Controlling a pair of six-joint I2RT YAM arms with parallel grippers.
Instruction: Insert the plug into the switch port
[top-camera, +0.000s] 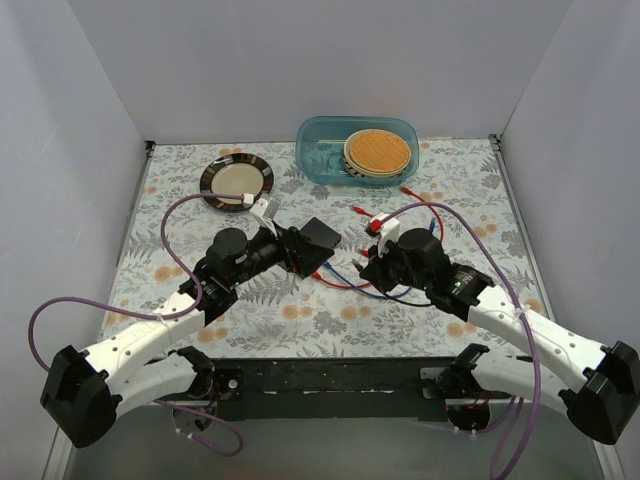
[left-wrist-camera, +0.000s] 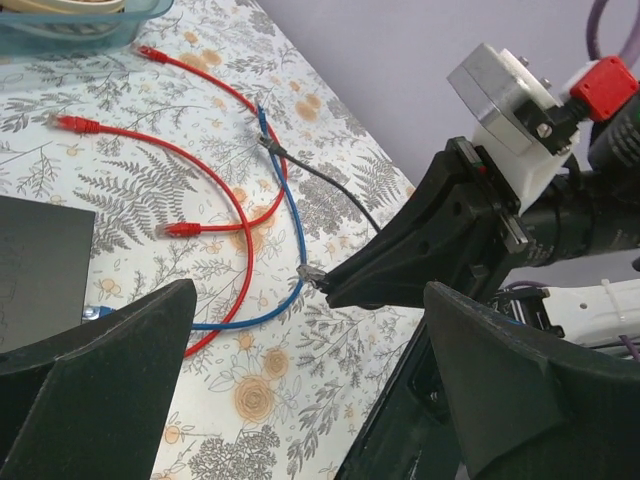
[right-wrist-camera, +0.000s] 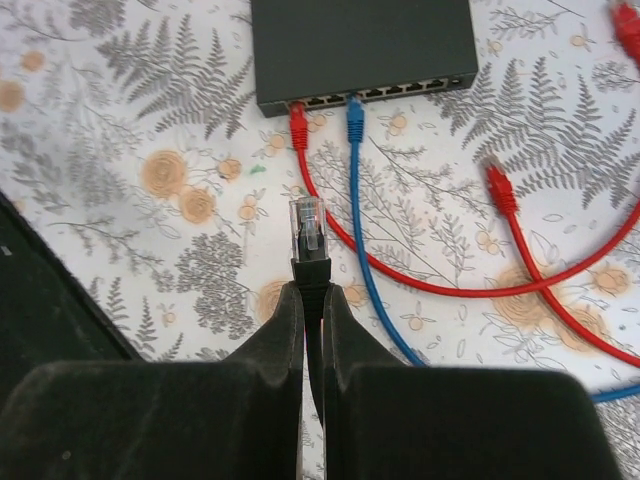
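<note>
Floral tablecloth (right-wrist-camera: 130, 170) below, the right gripper (right-wrist-camera: 312, 300) clamps the plug (right-wrist-camera: 307, 228), tip aimed up-frame; the switch port (right-wrist-camera: 410, 92) lies slightly right.

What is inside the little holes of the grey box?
A red plug and a blue plug are pushed into the grey box. The other holes look empty, but too dark to see deep inside. The clear plug in the right claw is outside.

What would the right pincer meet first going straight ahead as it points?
Its held clear plug would likely reach the port row of the flat dark grey switch box, between the red plug and blue plug; depth unclear.
</note>
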